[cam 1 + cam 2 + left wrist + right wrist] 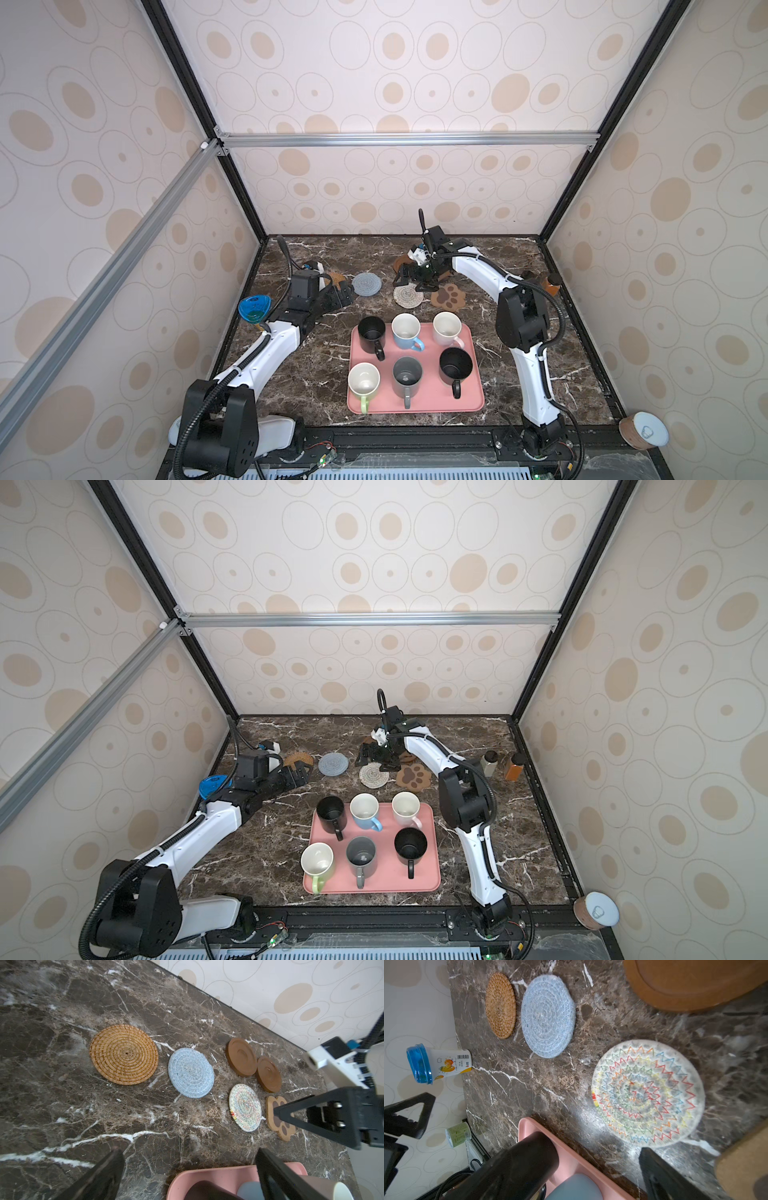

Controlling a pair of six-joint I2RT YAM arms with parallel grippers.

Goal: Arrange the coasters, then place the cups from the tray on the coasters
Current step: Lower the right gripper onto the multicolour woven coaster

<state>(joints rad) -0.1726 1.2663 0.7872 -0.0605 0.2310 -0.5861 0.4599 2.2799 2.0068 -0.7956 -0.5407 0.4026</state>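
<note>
Coasters [191, 1072] lie beyond the tray [471, 400], four bunched too tightly for cups [406, 330], we reckon. Right claw [415, 284] hovers wide open, empty, over the cream coaster [408, 297], likely to spread it; left claw [347, 293] gapes empty too.

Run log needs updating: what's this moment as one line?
coasters: six out, bare | mugs: six on pink tray | left gripper: open, empty | right gripper: open, empty, near cream woven coaster
</note>
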